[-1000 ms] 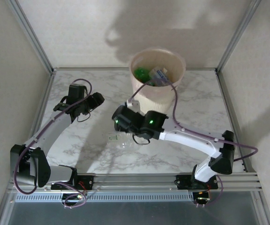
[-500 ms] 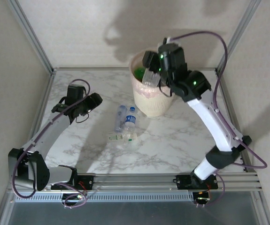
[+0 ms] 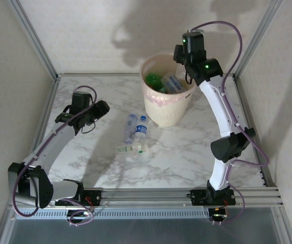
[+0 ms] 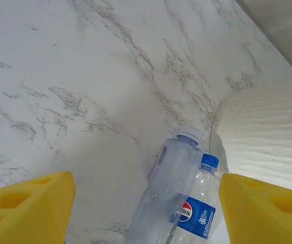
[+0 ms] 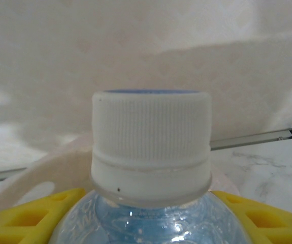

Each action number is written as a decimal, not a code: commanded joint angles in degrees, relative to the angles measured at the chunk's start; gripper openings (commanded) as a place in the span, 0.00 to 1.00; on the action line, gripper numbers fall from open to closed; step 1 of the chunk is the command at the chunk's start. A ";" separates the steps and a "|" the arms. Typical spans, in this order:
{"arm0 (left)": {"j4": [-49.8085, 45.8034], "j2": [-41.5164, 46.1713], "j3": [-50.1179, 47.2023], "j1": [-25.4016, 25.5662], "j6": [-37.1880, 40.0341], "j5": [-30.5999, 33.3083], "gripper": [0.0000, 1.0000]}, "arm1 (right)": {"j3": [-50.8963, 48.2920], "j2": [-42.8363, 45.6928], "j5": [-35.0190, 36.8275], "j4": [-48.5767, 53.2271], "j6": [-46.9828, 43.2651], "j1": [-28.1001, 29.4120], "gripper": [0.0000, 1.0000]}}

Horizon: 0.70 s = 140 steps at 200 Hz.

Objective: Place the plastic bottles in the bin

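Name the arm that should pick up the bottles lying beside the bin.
Left. The left gripper hovers open near the clear bottle and the blue-capped bottle on the table, both framed between its fingers. The right gripper is up at the bin, shut on a white-capped bottle.

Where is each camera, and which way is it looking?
Top external: high behind the arms, looking down on the table, bin, left arm and right arm.
Left wrist: on the left arm, looking down at a blue-capped bottle and a paler bottle beside the bin; the open left gripper frames the bottom corners.
Right wrist: on the right arm, looking toward the wall past a white-capped bottle clamped in the right gripper.
Shared: those two bottles, in top external and left wrist.
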<state>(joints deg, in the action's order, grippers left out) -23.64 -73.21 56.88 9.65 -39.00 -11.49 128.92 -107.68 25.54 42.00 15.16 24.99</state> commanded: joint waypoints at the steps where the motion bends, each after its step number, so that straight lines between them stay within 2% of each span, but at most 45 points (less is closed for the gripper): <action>1: -0.40 -0.07 1.39 0.01 -0.19 1.16 0.75 | -0.60 -1.46 1.61 -1.95 -3.51 -0.31 0.51; 37: -0.18 -0.44 1.05 0.02 0.22 1.04 0.75 | -1.31 -3.27 4.27 -1.67 -4.09 -1.01 0.56; 77: -0.63 0.13 0.13 -0.05 0.95 0.78 0.75 | -2.02 -4.06 5.75 0.36 -3.00 -1.57 0.66; 109: -1.02 1.59 -1.15 0.01 1.17 0.00 0.76 | -3.44 -3.06 6.89 1.02 -1.91 -1.61 0.79; 140: -1.68 2.99 -1.93 0.02 1.69 -0.68 0.78 | -2.91 -2.08 6.98 1.84 -1.27 -1.61 0.83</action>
<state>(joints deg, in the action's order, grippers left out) -23.81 -72.53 56.03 9.65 -38.70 -11.55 126.02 -111.55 30.50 42.89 13.06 23.59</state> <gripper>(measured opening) 0.767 0.823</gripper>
